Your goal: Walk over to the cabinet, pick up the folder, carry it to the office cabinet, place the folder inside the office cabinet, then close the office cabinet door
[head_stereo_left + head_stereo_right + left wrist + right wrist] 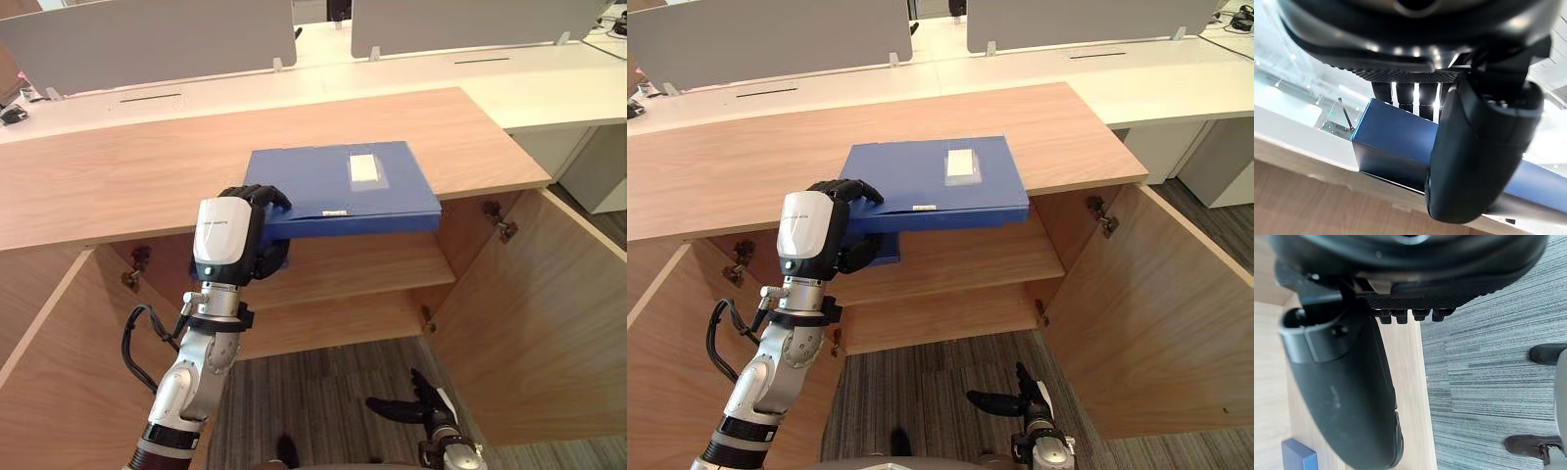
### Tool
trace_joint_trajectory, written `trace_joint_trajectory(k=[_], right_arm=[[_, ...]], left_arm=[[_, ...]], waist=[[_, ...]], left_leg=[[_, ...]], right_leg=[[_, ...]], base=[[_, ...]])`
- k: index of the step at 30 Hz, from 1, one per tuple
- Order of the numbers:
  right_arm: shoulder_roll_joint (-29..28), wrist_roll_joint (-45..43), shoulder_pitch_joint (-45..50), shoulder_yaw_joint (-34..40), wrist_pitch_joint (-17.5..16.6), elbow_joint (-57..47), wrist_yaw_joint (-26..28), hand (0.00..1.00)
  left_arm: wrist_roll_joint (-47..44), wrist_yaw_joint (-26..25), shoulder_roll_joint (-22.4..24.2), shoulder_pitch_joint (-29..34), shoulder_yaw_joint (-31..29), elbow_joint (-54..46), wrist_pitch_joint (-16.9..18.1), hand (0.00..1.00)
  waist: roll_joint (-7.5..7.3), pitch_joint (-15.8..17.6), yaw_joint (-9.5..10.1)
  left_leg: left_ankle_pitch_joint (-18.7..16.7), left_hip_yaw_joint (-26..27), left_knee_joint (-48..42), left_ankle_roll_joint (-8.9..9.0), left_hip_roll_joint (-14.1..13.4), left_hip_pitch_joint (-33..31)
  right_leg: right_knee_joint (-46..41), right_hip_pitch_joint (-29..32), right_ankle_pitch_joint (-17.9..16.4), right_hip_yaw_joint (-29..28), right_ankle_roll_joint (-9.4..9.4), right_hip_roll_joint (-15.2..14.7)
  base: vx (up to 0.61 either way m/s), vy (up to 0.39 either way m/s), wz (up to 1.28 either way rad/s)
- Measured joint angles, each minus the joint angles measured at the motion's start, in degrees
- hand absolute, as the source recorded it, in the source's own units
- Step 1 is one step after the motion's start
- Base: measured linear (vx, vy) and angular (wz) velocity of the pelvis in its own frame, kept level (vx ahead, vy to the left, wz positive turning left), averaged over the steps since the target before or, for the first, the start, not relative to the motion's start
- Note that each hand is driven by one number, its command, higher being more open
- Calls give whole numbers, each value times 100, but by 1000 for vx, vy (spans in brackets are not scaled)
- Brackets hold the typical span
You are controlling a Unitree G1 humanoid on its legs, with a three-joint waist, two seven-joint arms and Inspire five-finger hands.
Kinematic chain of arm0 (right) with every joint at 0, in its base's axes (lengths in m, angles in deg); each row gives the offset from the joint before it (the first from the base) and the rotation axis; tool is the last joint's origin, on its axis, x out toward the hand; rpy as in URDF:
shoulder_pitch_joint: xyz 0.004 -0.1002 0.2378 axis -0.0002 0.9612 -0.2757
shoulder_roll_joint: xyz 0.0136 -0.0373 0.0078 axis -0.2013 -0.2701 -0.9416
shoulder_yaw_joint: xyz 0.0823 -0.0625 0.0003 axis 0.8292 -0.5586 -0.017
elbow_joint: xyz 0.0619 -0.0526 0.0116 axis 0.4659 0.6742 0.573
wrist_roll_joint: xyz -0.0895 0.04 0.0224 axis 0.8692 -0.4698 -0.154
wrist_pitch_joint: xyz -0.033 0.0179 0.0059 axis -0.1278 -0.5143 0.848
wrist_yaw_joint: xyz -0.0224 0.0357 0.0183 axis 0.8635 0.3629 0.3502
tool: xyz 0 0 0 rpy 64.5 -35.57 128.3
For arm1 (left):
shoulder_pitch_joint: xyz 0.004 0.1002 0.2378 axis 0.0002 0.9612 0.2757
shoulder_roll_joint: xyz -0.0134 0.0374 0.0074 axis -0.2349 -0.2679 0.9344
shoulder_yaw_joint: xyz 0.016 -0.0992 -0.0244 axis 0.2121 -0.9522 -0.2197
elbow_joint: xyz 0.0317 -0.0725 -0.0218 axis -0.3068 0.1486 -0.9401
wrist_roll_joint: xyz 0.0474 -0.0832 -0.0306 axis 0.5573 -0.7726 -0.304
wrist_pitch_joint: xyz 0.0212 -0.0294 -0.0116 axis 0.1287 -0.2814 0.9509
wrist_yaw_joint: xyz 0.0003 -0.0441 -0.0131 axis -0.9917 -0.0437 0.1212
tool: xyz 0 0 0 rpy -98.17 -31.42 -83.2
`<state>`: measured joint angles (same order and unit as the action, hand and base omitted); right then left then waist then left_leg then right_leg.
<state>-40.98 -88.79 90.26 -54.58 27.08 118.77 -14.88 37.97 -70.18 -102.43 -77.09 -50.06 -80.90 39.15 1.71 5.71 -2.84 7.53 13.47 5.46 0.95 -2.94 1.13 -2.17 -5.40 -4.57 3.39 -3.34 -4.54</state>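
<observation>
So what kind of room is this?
Probably an office: long white desks with grey divider screens, a low wooden cabinet with open doors, and a flat blue folder on its top.

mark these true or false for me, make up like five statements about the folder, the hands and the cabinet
1. The left hand grips the blue folder at its near corner. True.
2. The folder lies on the shelf inside the cabinet. False: it is on the cabinet top, jutting over the front edge.
3. The cabinet doors stand open. True.
4. The right hand helps hold the folder. False: it hangs low over the carpet, fingers straight, holding nothing.
5. A white label sits on the folder's upper face. True.
</observation>
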Motion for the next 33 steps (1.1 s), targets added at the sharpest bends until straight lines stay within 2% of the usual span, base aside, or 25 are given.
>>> trace_joint_trajectory(k=[2, 6, 10, 15, 16, 20, 24, 27, 33], right_arm=[[-146, -233, 66, 201, 1, -428, -67, 100], [-460, -837, 229, 397, -57, -1740, -187, 100], [-679, -1234, 234, 458, -252, -2888, -302, 100], [-823, -1353, 215, 495, -493, -4328, -386, 100], [-823, -1509, 202, 527, -521, -4657, -384, 100], [-811, -1774, 72, 632, -568, -5202, -373, 100], [-715, -2203, -129, 675, -658, -5645, -233, 100], [-497, -2466, -398, 620, -690, -5727, -113, 100], [20, -2776, -971, 349, -691, -5633, 143, 100]], left_arm=[[-496, 39, 284, 378, -53, -683, 57, 0], [-1906, 77, 802, 1047, -47, -1810, 425, 0], [-3102, 104, 939, 1497, -84, -2331, 585, 0], [-4823, 362, 1043, 2007, -549, -2802, 723, 0], [-5461, 567, 1052, 2096, -651, -2891, 751, 0], [-6691, 1044, 1061, 2235, -744, -2918, 774, 0], [-7978, 1876, 1022, 2466, -675, -2917, 672, 0], [-8772, 2387, 965, 2591, -264, -2876, 510, 0], [-9536, 3115, 638, 2753, 384, -2481, 235, 0]], waist=[[-3, 0, -23], [-5, -3, -18], [-7, -2, 21], [-25, -8, 55], [-38, -12, 74], [-55, -22, 80], [-66, -30, 75], [-74, -36, 75], [-67, -60, 119]], left_leg=[[2, 15, -2, -3, -5, -52], [5, 13, -1, -7, -10, -54], [4, 8, 0, -7, -12, -60], [13, -22, -3, -19, 0, -102], [15, -35, -4, -22, 5, -109], [16, -46, -4, -23, 15, -114], [19, -60, -2, -29, 19, -121], [32, -110, -1, -47, 27, -139], [57, -148, -1, -60, 33, -156]], right_leg=[[-2, 62, 27, -21, -4, 11], [-23, 74, 34, -19, -5, 17], [-24, 83, 45, -8, -3, 19], [-14, 104, 57, 27, -11, 8], [-12, 103, 58, 35, -12, 5], [-13, 99, 60, 50, -15, -4], [-14, 99, 61, 66, -17, -8], [-19, 98, 61, 114, -19, -11], [-24, 99, 71, 143, -35, -12]], base=[[-5, -6, -4], [-8, 1, 0], [-8, 1, 0], [7, 3, 2], [23, 6, 5], [5, 1, 1], [-1, 1, 1], [-8, 6, 7], [-5, 4, 3]])
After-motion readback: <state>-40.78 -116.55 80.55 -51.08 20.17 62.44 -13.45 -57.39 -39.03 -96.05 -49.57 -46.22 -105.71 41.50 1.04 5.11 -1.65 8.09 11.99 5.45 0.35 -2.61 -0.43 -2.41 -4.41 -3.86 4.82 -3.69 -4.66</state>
